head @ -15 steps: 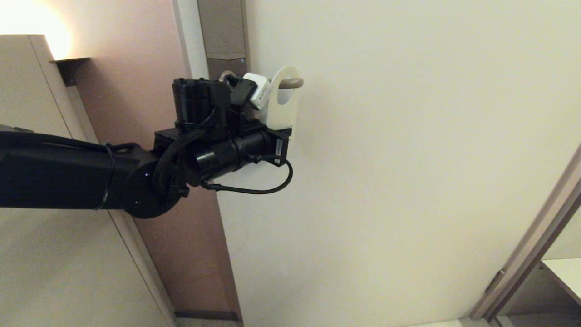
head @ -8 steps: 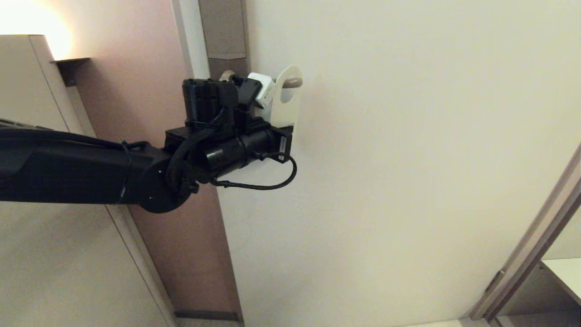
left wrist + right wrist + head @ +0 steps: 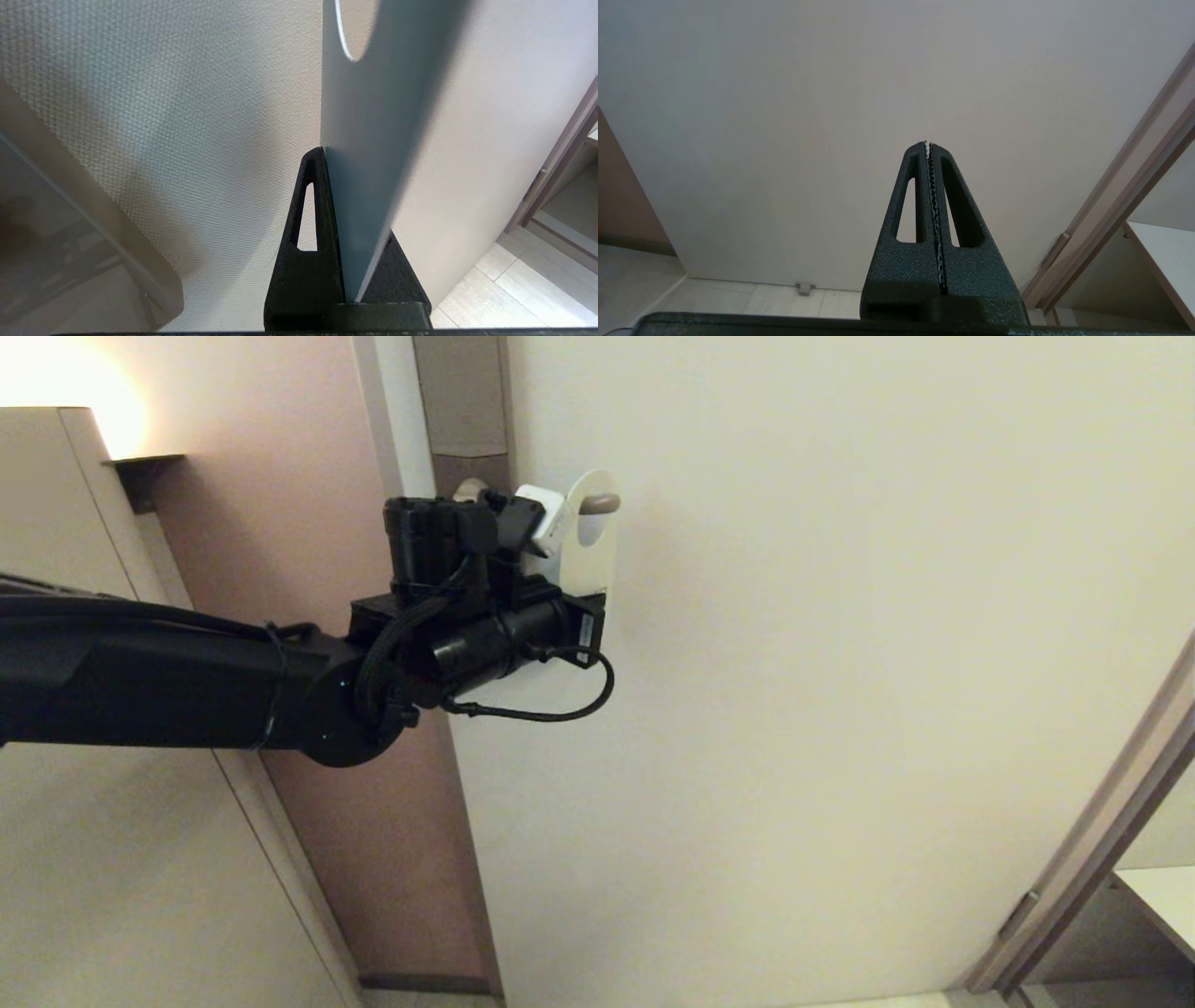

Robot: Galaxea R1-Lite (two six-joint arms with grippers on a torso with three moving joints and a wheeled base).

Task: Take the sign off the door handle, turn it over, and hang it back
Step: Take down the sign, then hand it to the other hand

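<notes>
The sign (image 3: 603, 565) shows its white side in the head view, and its oval hole sits around the rounded tip of the door handle (image 3: 598, 504). My left gripper (image 3: 581, 607) is shut on the sign's lower end, just below the handle. From the left wrist the sign (image 3: 373, 140) is nearly edge-on, its shaded face showing, pinched between the black fingers (image 3: 310, 224) of the left gripper (image 3: 327, 154). My right gripper (image 3: 928, 143) is shut on nothing and faces the pale door lower down; the head view does not show it.
The pale door (image 3: 840, 663) fills the middle and right. The handle's brownish-grey plate (image 3: 459, 392) runs up beside the white door frame (image 3: 392, 420). A beige cabinet (image 3: 75, 859) stands at the left, and a shelf opening (image 3: 1153, 905) at the lower right.
My left arm has moved right and closer to the door, carrying the sign. The sign has shifted further along the handle, so less of the handle's tip sticks out past it.
</notes>
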